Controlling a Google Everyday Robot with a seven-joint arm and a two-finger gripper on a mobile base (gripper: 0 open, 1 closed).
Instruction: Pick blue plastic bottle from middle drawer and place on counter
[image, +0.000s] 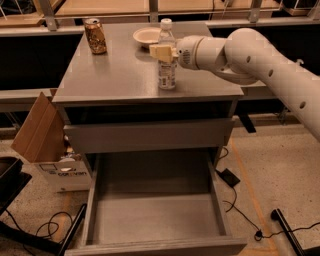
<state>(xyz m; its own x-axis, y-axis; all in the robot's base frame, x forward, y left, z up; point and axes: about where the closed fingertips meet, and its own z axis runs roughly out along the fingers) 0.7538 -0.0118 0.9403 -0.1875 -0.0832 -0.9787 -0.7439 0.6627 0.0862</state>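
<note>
The blue plastic bottle (167, 75) stands upright on the counter (117, 75), toward 2 o'clock from the slab's middle. The gripper (162, 51) sits at its shoulder and hides that part. I can't tell whether it is clamped on or loose. The white arm (260, 60) reaches in from 3 o'clock and runs out of sight at the right edge. A brown can (95, 36) stands at 11 o'clock, a pale bowl (146, 36) at 12, partly behind the bottle. Below, the open drawer (155, 220) has its front cut off at 6 o'clock.
</note>
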